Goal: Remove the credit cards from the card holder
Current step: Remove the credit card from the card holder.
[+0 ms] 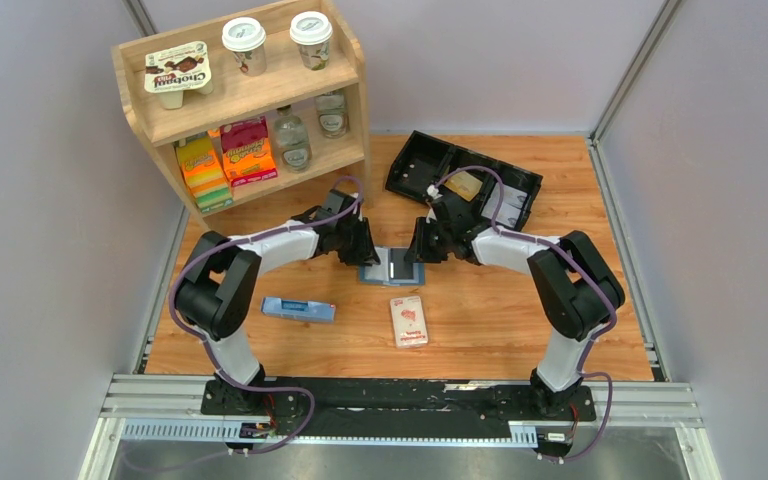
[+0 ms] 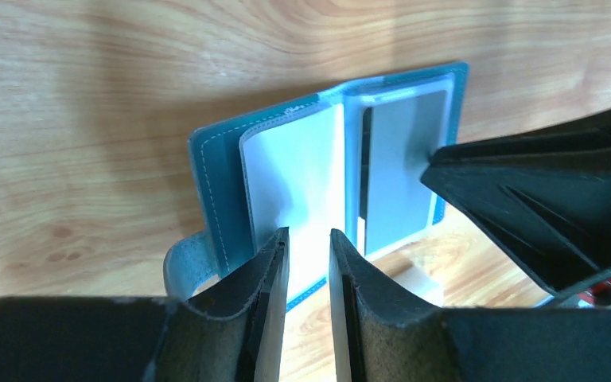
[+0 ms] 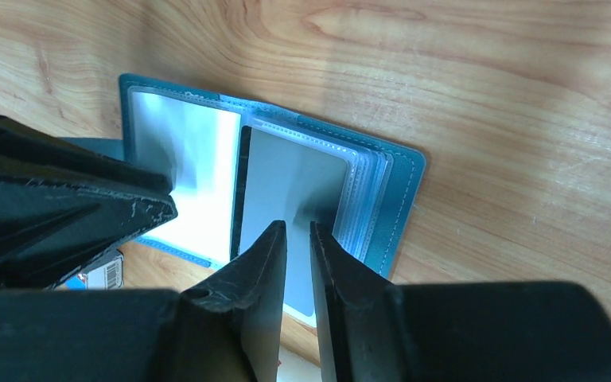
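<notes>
1. Right hand [image 3: 297,227] straddles the grey credit card [image 3: 294,179], fingers narrowly apart; whether it grips, I cannot tell.
2. Left hand [image 2: 309,232], fingers slightly parted, rests on the other panel of the card holder [image 2: 216,187], probably steadying it; grip unclear.
3. The holder lies open on the desk [image 3: 485,79], card in its sleeve.

We find the left gripper [image 1: 368,247] and right gripper [image 1: 418,245] crowding the card holder [image 1: 392,268] from either side, with bare table [image 1: 360,335] free between blue box [image 1: 298,309] and white pack [image 1: 409,320].
</notes>
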Robot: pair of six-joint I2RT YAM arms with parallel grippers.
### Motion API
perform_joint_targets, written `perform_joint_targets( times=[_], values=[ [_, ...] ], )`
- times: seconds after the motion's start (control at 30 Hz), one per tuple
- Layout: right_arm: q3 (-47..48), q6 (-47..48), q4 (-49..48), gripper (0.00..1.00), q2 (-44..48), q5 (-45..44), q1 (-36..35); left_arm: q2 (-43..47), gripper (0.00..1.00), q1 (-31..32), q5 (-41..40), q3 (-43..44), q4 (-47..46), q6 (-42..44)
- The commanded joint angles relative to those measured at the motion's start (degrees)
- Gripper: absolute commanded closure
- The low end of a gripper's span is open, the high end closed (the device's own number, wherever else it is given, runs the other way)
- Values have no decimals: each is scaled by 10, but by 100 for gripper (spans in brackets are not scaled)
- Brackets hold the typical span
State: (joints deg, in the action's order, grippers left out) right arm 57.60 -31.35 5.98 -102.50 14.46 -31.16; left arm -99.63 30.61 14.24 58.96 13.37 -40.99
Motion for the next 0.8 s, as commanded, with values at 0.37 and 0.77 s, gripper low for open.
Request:
perform_joint_targets(
  times=[0.37,0.77],
  values=[
    [-7,-5,-24,76,24,19,10,-4,67,-5,3,-8,-59,-25],
    [-10,-5,-28,79,23,14,15,-13,67,-5,29,-11,-84,-38]
  ],
)
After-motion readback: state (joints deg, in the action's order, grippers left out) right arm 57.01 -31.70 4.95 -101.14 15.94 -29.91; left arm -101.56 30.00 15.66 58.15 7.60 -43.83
